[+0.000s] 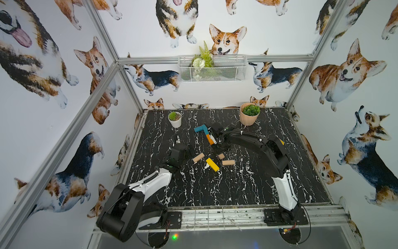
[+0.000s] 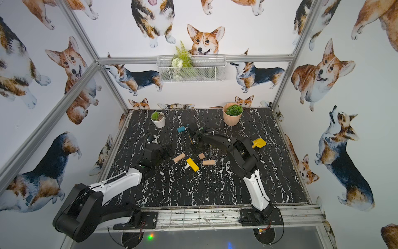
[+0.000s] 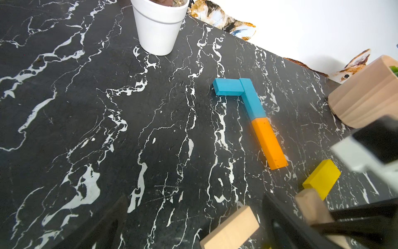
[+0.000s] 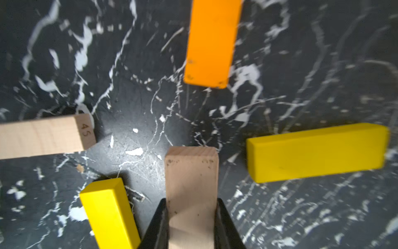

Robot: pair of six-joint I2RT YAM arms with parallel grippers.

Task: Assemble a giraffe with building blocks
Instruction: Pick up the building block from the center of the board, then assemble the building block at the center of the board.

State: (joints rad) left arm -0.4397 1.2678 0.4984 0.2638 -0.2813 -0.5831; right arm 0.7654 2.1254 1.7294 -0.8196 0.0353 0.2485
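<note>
Tan blk (image 4: 191, 179) btm end off-frame

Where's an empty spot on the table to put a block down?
Biggest bare stretch: the front of the table, from its near edge up to the yellow block. Also bare: between the white pot and the teal blocks. Crowded: the middle, where the right gripper pinches a tan block among loose ones.

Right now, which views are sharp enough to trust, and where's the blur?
Right wrist view: tan block between the fingers is crisp, marble smears toward the edges. Left wrist view: teal bars and orange bar sharp, held tan block soft. Both top views: evenly lit, sharp, everything tiny.
</note>
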